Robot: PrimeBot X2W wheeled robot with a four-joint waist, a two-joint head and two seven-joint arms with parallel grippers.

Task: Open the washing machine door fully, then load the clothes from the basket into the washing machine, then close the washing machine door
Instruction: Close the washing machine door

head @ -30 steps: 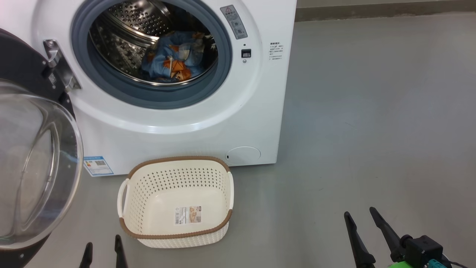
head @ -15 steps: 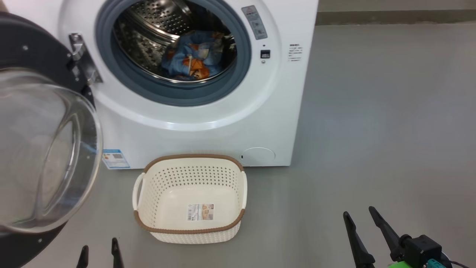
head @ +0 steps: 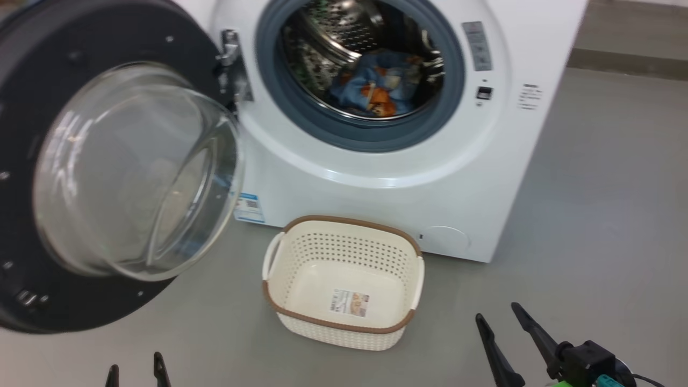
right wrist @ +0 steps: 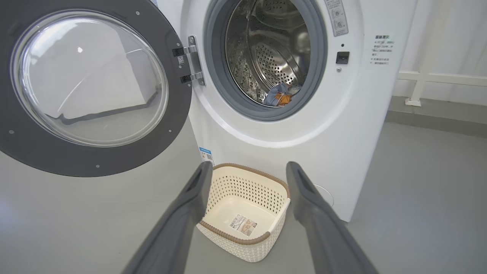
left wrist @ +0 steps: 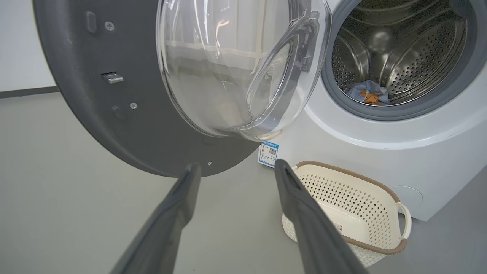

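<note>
Head view: the washing machine [head: 376, 177] stands on the grey floor [head: 591, 215] with the washing machine door [head: 118, 166] swung wide to its left, the clear glass bowl facing the camera. The clothes [head: 379, 88], a blue and orange bundle, lie inside the steel drum behind the grey rubber ring. The basket [head: 349, 220] stands on the floor just before the machine's lower front edge, its bare bottom showing a label. The left pincer [head: 135, 363] sits at the lower left edge, its 2 fingers apart and holding nothing. The right pincer [head: 496, 312] sits at the lower right, also spread and gripping nothing.

Left wrist view: the left pincer [left wrist: 236, 164] gapes below the door's [left wrist: 114, 95] dark lower rim, apart from it. A blue sticker [left wrist: 268, 153] shows between the fingers. The basket [left wrist: 342, 175] lies to the right, and the clothes [left wrist: 367, 95] rest low in the drum.

Right wrist view: the right pincer [right wrist: 249, 164] frames the basket [right wrist: 228, 234] between its 2 spread fingers, well short of it. The door [right wrist: 91, 80] hangs on its metal hinge [right wrist: 192, 61], and the clothes [right wrist: 280, 97] lie at the drum's bottom.
</note>
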